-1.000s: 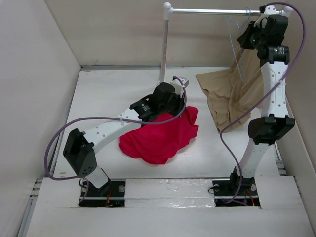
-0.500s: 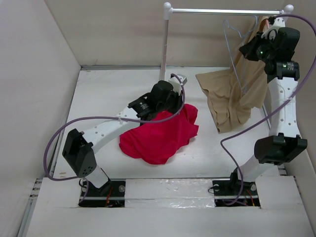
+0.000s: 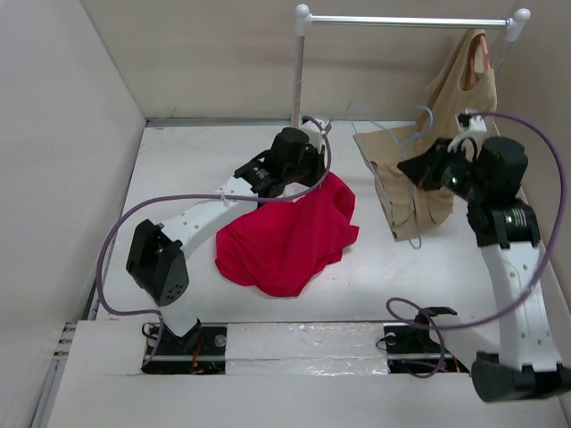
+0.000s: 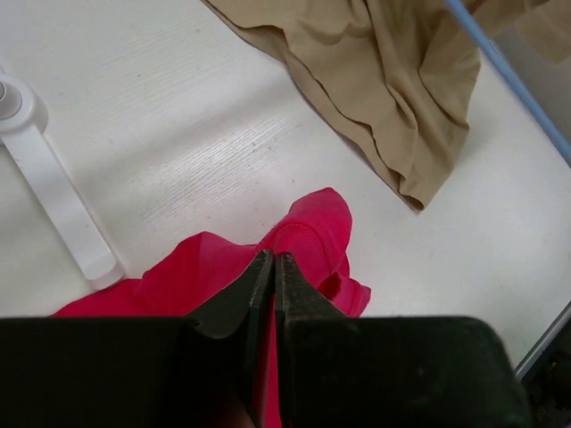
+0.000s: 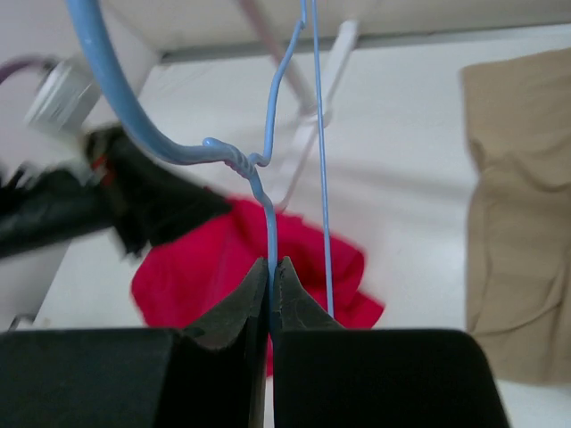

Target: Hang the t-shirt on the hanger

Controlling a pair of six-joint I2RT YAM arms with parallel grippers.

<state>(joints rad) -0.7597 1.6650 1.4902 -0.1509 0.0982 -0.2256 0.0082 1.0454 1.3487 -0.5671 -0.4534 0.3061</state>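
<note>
The left gripper (image 4: 272, 267) is closed on the t-shirt (image 3: 290, 241), which lies heaped mid-table (image 3: 178, 178). The right gripper (image 5: 270, 267) pinches the hanger (image 5: 268, 227) in the air at the t-shirt's 2 o'clock, so I judge the threading is all left.

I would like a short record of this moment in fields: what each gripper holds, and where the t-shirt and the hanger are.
left gripper: shut on a fold of the t-shirt
right gripper: shut on the wire of the hanger
t-shirt: crumpled on the table, not on the hanger
hanger: held in the air, off the rail
beige garment: hangs from the rail, lower part on the table
</note>
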